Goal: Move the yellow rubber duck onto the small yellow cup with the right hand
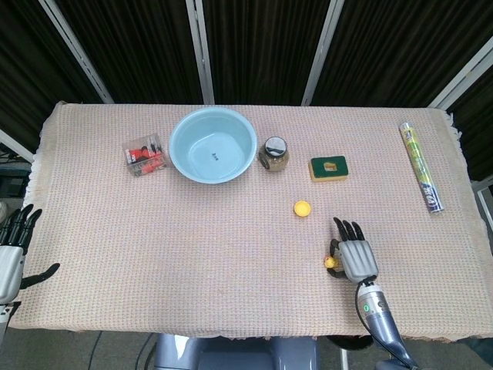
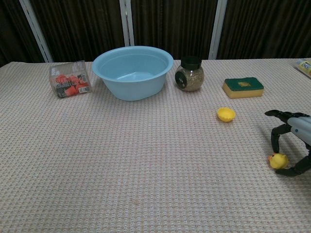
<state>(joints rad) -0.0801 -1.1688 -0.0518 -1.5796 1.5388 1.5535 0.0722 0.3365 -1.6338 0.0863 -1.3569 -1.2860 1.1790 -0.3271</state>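
Right hand (image 1: 354, 258) pinches the yellow duck (image 2: 278, 160) between curled fingers (image 2: 277, 137) on the tabletop (image 1: 231, 231)

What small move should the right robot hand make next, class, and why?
Probably raise the duck. The right robot hand arches over it with fingers curled around it, yet the toy looks to be resting on the cloth, not lifted. The grip seems already made, so it can be raised.
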